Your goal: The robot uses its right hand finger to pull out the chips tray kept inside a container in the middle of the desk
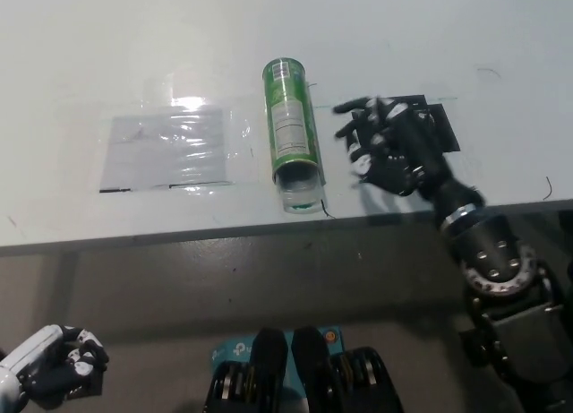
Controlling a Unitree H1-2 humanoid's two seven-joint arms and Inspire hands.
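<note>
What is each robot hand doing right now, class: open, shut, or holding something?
Left hand: low beside the robot, fingers curled shut, holding nothing.
Right hand: open over the desk, fingers spread, holding nothing.

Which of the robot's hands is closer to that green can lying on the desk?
The right. The black right hand hovers just beside the green can, fingers apart, not touching. The white left hand rests far below the desk.
</note>
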